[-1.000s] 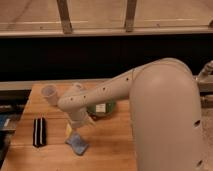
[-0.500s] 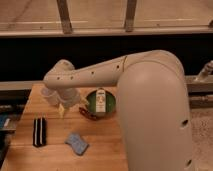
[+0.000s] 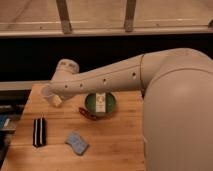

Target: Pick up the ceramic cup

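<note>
The ceramic cup (image 3: 46, 91) is a small pale cup standing near the back left corner of the wooden table (image 3: 115, 145); only its rim and left side show. My gripper (image 3: 54, 98) is at the end of the white arm, which reaches in from the right. It is higher than the cup and covers part of it. I cannot tell whether it touches the cup. The green round container with a white label (image 3: 100, 103) stands to the right, under the forearm.
A red-rimmed object (image 3: 87, 114) lies against the green container's front left. A black striped object (image 3: 39, 131) lies at the front left. A blue sponge (image 3: 76, 143) lies at the front middle. The table's left edge is close to the cup.
My gripper has swung left and back across the table, from above the blue sponge towards the cup. The cup and the other objects have not moved.
</note>
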`<state>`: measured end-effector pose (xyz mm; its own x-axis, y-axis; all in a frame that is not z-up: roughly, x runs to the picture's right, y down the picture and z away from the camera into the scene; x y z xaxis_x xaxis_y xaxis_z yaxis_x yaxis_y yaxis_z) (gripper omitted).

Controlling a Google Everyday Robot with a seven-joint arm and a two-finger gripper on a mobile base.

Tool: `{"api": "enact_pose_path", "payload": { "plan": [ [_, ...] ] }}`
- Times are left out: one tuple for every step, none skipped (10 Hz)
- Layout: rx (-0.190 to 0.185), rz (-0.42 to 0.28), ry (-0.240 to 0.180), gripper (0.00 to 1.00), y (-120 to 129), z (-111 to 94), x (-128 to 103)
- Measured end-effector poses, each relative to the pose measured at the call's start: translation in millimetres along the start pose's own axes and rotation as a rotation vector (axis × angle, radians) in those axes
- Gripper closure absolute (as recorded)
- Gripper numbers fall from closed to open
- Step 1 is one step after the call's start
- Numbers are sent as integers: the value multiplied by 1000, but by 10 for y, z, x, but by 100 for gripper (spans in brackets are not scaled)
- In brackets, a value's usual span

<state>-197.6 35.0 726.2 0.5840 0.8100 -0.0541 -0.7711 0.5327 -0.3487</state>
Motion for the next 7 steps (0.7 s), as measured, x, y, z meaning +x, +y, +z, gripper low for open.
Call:
{"api": "enact_pose_path", "payload": {
  "plan": [
    [-14, -14, -55, 20, 51, -42, -54],
    [-24, -23, -91, 20, 72, -71, -74],
    [-28, -27, -101, 20, 93, -80, -84],
    [-30, -30, -101, 20, 109, -80, -90],
    [-30, -30, -101, 20, 113, -79, -89],
    [-33, -30, -93, 20, 104, -59, -87],
    [-36, -40, -86, 20, 107, -10, -106]
  ]
}}
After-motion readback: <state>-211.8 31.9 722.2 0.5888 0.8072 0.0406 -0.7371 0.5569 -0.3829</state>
